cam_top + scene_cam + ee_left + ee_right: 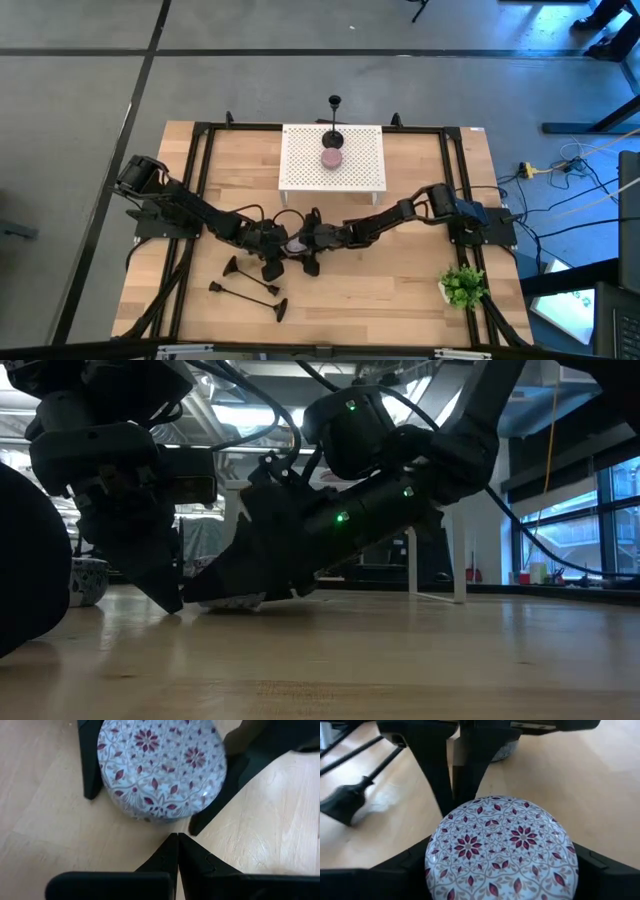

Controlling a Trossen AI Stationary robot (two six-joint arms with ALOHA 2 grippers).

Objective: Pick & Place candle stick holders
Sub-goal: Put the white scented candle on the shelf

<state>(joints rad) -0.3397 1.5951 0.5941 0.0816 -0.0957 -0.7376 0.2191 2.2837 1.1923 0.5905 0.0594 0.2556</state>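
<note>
Two black candle stick holders lie on their sides on the table at the front left (237,266) (245,291) (281,308); they also show in the right wrist view (350,795). One more holder (334,120) stands upright on the white rack (300,170). My two grippers meet at the table's middle. My right gripper (303,240) (500,855) is shut on a round white box with a red flower pattern (502,845) (160,765). My left gripper (283,243) (177,852) is shut, with its tips just short of the box and a strip of table between them. My right gripper holds the round patterned box by its curved side wall (107,780), one finger (90,765) on each opposite side (220,795). The fingers come slanting down from the table's right. The box sits upright, its patterned top up and its bottom low on the table.
A pink round thing (332,158) sits on the white rack at the far side. A green plant (462,285) stands at the front right. Another patterned piece (505,750) lies behind my left gripper. Bare wood lies toward the near edge.
</note>
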